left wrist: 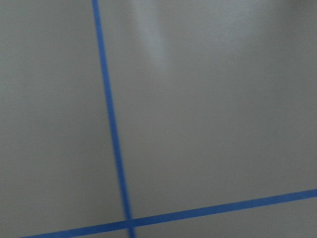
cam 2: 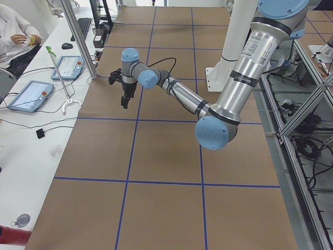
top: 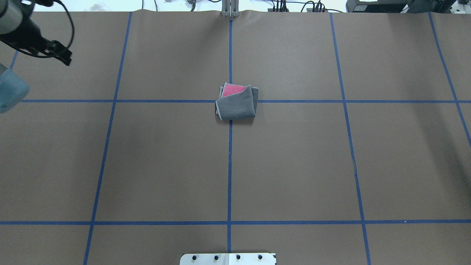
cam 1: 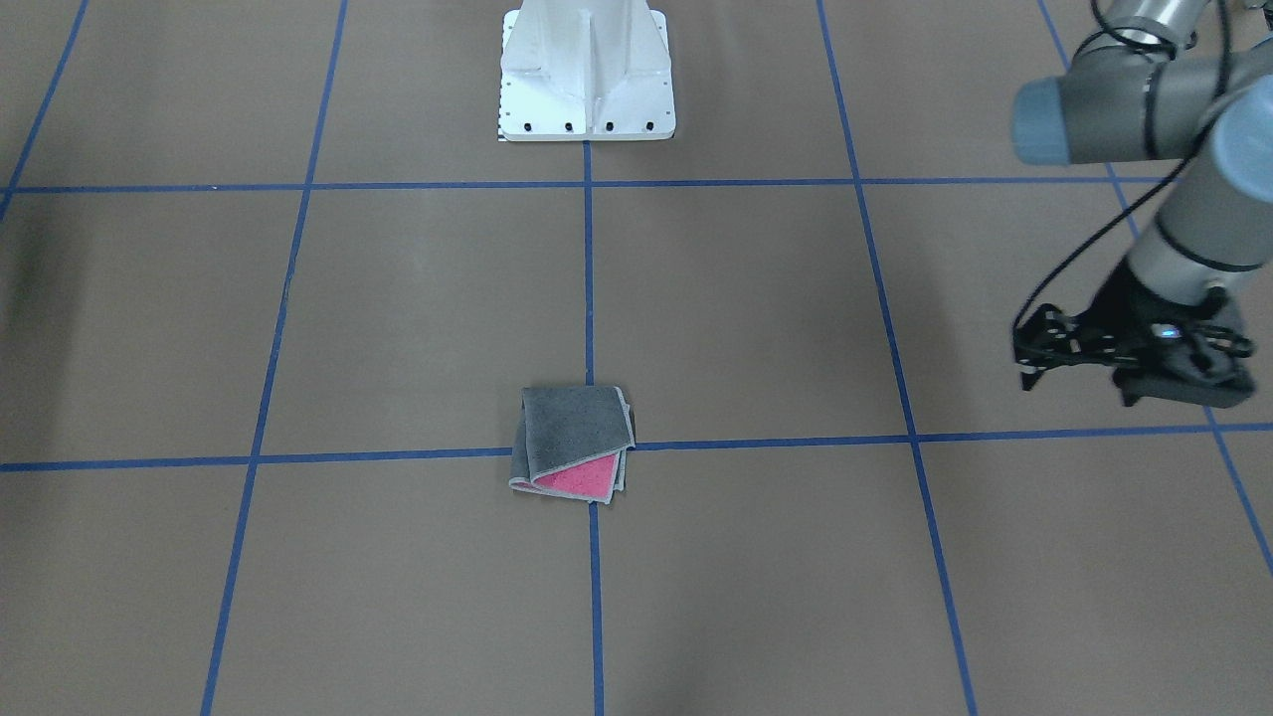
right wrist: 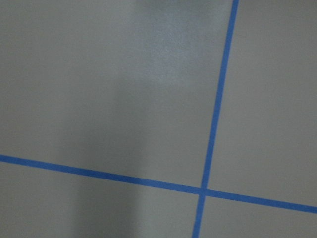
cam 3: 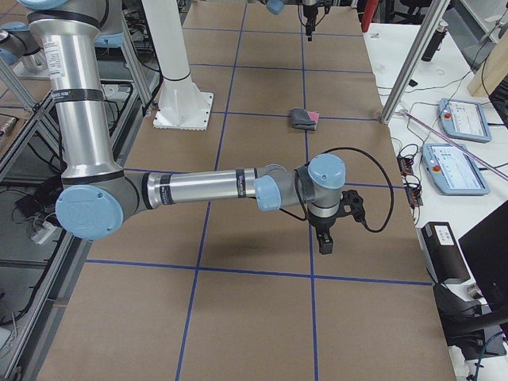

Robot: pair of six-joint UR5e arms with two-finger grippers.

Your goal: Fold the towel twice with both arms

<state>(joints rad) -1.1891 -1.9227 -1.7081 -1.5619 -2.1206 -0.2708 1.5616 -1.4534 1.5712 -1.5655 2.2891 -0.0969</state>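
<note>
The towel (cam 1: pixel 572 428) lies folded into a small square at the middle of the table, on a crossing of the blue tape lines. Its dark grey face is up, and a pink corner shows on the side away from the robot. It also shows in the overhead view (top: pixel 237 106) and the right side view (cam 3: pixel 304 119). My left gripper (cam 1: pixel 1031 381) hangs empty above the table far off to the towel's side, its fingers wide open. My right gripper (cam 3: pixel 325 246) shows only in the right side view, far from the towel; it is wide open.
The white pedestal base (cam 1: pixel 587 80) stands at the robot's edge of the table. Brown paper with blue tape lines (top: pixel 230 165) covers the table. Beyond the far edge stand metal posts (cam 3: pixel 405 71), control tablets (cam 3: pixel 464 119) and cables. A seated person (cam 2: pixel 13 36) is there.
</note>
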